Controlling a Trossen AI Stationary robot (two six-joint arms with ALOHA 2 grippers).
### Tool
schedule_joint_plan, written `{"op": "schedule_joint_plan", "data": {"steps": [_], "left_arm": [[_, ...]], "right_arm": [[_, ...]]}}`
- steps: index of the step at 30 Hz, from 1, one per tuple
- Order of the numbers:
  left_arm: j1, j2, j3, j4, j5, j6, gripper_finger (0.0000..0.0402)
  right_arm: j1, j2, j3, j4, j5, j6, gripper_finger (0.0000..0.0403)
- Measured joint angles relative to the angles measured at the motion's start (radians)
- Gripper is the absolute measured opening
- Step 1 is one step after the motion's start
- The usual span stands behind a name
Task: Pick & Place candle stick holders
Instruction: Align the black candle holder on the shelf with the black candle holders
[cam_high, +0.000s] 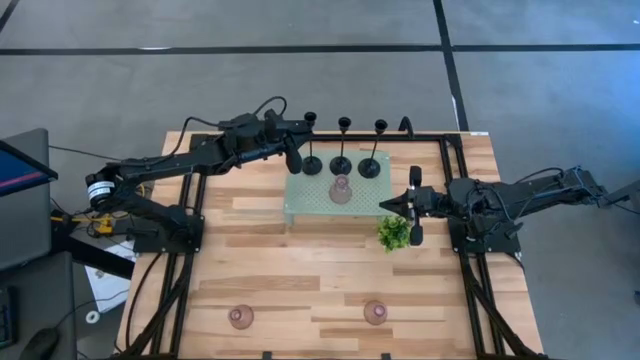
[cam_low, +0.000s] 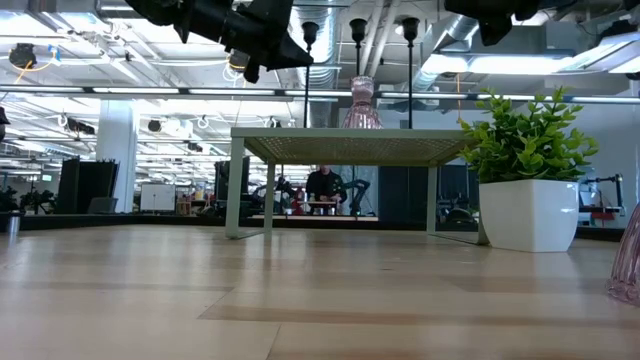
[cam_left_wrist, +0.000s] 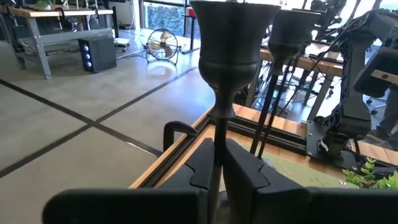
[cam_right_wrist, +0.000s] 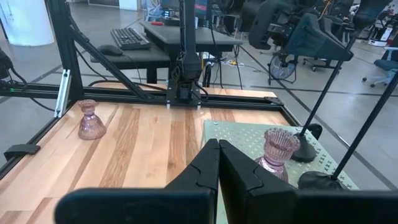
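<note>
One left claw (cam_left_wrist: 216, 171) clamping black holder stem (cam_left_wrist: 217, 134)

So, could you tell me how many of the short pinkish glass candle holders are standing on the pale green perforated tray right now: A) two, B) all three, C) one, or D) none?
C: only one short pinkish glass candle holder stands on the pale green perforated tray, beside the three tall black ones; the other two sit on the wooden table's near edge.
</note>
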Motion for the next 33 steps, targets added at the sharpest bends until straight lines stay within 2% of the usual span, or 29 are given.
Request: {"op": "schedule_joint_plan", "data": {"steps": [19,33], "left_arm": [[-0.001,-0.013,-0.004,-0.007,0.0,0.047,0.0108],[0.0,-0.014,-0.004,-0.007,-0.001,0.061,0.0211]], "right_arm": [[0.002,0.0,0.0,-0.029,-0.004,0.011,0.0],[0.002,0.0,0.0,-0.032,-0.004,0.011,0.0]]}}
